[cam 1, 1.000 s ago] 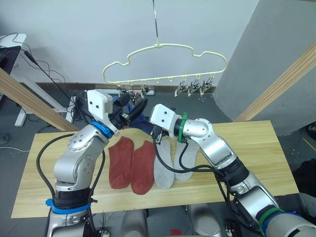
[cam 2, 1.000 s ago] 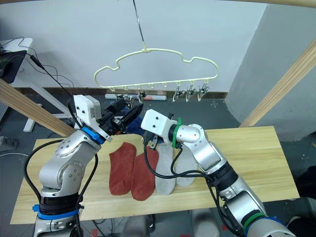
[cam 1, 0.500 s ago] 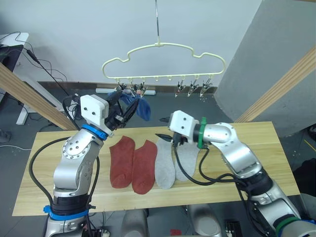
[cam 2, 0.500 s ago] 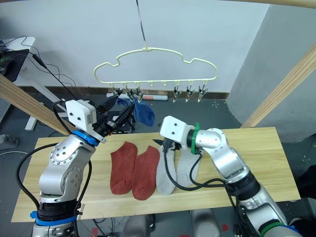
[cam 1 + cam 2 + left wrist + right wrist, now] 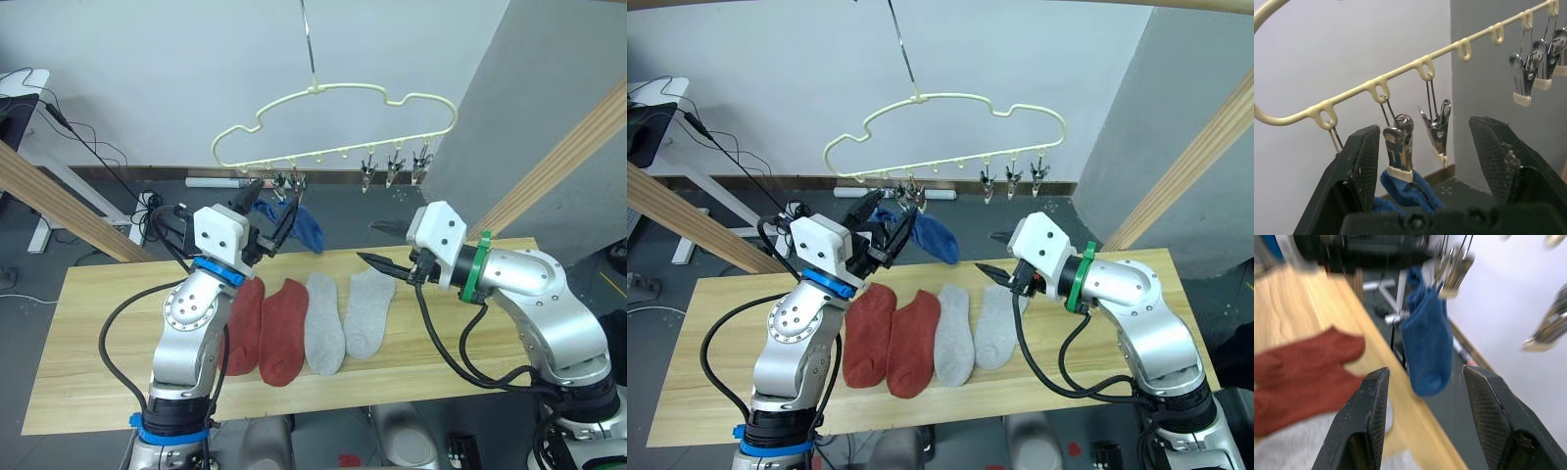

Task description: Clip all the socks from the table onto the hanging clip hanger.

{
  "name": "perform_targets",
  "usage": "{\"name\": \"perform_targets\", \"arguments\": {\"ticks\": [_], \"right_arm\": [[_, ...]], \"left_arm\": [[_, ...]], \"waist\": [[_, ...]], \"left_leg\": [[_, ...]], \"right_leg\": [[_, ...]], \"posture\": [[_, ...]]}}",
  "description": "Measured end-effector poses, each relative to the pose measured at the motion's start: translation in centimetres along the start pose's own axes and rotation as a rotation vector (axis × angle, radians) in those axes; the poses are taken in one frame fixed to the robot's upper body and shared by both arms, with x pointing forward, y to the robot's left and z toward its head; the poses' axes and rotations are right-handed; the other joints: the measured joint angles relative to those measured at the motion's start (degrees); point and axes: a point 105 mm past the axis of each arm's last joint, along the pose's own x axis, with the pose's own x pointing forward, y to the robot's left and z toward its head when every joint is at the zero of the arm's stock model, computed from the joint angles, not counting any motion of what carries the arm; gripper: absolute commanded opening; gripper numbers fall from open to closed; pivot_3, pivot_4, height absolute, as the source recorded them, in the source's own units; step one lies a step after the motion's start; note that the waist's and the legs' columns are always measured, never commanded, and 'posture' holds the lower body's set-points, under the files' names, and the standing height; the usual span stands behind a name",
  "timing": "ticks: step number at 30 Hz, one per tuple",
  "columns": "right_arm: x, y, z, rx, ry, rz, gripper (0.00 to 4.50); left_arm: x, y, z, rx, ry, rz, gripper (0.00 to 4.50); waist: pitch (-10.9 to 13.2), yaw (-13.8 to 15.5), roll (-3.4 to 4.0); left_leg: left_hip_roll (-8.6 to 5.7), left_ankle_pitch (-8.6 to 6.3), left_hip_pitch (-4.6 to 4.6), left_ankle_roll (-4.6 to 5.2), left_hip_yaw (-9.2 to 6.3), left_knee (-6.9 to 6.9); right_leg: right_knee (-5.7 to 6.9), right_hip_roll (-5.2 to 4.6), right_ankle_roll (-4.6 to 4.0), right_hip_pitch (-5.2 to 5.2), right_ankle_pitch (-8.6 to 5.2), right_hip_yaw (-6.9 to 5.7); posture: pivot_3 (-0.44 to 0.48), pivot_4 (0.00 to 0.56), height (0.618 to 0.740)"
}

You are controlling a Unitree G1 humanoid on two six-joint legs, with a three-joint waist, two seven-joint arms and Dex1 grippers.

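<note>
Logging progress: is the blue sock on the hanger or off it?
On. The blue sock dangles from a silver clip on the hanger, above the table, both grippers open and apart.

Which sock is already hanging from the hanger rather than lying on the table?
The blue sock, held by a clip on the hanger. The two red and two grey socks lie flat on the table.

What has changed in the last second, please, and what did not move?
The right gripper let go of the blue sock, which now hangs from a clip on the clip hanger; its jaws are open. The right gripper drew back toward the robot's right. The four socks on the table stayed.
</note>
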Motion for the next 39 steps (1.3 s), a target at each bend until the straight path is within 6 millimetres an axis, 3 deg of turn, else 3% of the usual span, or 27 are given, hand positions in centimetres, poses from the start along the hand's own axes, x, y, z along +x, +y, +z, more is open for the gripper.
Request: {"name": "perform_targets", "arguments": {"ticks": [6, 13, 18, 39], "right_arm": [[-0.3, 0.4, 0.3, 0.014, -0.023, 0.019, 2.46], [-0.3, 0.4, 0.7, 0.011, -0.053, 0.023, 2.46], [-0.3, 0.3, 0.8, 0.012, -0.055, 0.013, 2.50], [-0.5, -0.1, 1.0, 0.059, -0.063, 0.013, 2.50]], "left_arm": [[-0.8, 0.1, 0.5, 0.035, -0.026, 0.057, 3.20], [-0.9, -0.8, -0.5, 0.021, 0.004, 0.047, 3.20], [-0.3, -1.3, -1.6, -0.011, 0.026, 0.035, 2.07], [3.0, -0.7, -1.7, 0.005, -0.031, 0.078, 2.07]], "waist": [[0.0, -0.3, 0.00], [0.0, -0.6, -0.01], [0.0, -0.7, -0.01], [0.0, -1.0, -0.01]], "left_leg": [[0.00, 0.00, 0.01, 0.00, 0.00, 0.00], [0.00, 0.00, 0.01, 0.00, 0.00, 0.02], [-0.01, 0.00, 0.01, 0.00, 0.00, 0.02], [-0.01, 0.00, 0.01, 0.01, 0.00, 0.09]], "right_leg": [[0.00, -0.01, 0.00, 0.01, 0.00, -0.01], [0.02, 0.00, 0.00, 0.02, 0.00, -0.02], [0.02, 0.00, 0.00, 0.02, 0.00, -0.02], [0.04, 0.00, 0.00, 0.06, 0.00, -0.03]], "posture": [[-0.281, 0.323, 0.733], [-0.285, 0.319, 0.733], [-0.295, 0.319, 0.733], [-0.313, 0.324, 0.733]]}}
